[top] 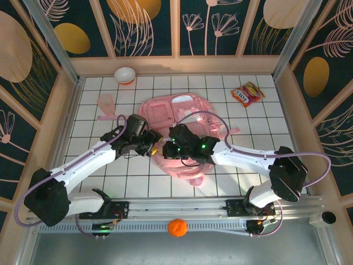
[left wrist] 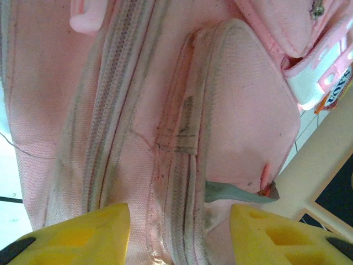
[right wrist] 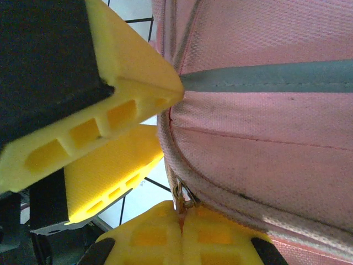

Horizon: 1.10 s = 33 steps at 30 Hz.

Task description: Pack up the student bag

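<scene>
Lying flat at the centre of the tiled table [top: 110,176], the pink backpack [top: 165,113] is spreading its pockets upward, and both arms are meeting at its 8 o'clock edge. The right gripper [top: 167,150] is pinching its yellow fingers fully together, and in its wrist view the right gripper [right wrist: 181,212] is holding a small metal zipper pull [right wrist: 183,196] right at the fingertips, on the seam of the backpack [right wrist: 265,138]. The left gripper [top: 155,148] is standing with its fingers apart, just at 9 o'clock of the right one. In its own wrist view the left gripper [left wrist: 177,208] is framing a zipper track on the backpack [left wrist: 248,110]. From the right wrist, the left gripper [right wrist: 170,117] is touching the bag's side with its tips, though whether any fabric is caught between them I cannot tell.

A white bowl [top: 125,74] is sitting at 11 o'clock of the bag, a pale pink cup [top: 105,101] at 10 o'clock, a red and yellow snack packet [top: 248,94] at 2 o'clock, and an orange ball [top: 176,227] at 6 o'clock, beyond the table's near rail.
</scene>
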Motion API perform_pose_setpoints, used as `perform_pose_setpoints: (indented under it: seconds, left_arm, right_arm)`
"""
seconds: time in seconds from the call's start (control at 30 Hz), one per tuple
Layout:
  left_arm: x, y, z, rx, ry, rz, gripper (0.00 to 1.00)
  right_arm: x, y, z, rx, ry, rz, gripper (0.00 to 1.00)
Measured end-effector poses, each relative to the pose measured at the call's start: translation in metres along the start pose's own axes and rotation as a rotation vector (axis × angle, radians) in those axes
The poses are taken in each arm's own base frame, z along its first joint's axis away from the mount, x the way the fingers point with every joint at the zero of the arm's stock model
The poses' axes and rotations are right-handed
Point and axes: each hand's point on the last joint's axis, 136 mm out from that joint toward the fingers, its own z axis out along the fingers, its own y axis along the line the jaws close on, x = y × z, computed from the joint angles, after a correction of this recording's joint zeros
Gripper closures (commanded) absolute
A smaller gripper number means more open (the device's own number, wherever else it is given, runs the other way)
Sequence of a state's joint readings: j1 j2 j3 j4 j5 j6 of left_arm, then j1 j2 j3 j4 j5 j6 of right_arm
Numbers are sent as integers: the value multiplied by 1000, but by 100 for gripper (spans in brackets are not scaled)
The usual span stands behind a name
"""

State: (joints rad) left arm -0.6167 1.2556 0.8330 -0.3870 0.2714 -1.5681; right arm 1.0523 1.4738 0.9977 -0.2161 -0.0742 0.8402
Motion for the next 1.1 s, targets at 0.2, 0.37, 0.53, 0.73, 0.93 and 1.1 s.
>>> perform_pose_setpoints:
  seconds: [0.2, 0.37, 0.53, 0.73, 0.93, 1.1]
  left_arm:
    - [2, -2, 8, -16, 19, -21, 95]
    - [0, -2, 9, -32, 8, -16, 100]
    - [-2, 2, 9, -47, -7, 5, 100]
    - [-14, 2, 3, -45, -40, 26, 100]
    - [-32, -2, -9, -44, -90, 58, 100]
    - [-43, 1, -16, -53, -122, 77, 100]
  right_arm:
    - [1, -1, 0, 1, 6, -8, 100]
    - [1, -8, -1, 23, 16, -25, 100]
    - [1, -28, -16, 84, 44, -30, 100]
    - [-5, -69, -45, 161, 43, -8, 100]
    - [-13, -95, -54, 200, 46, -30, 100]
    - [-16, -88, -53, 159, 51, -61, 100]
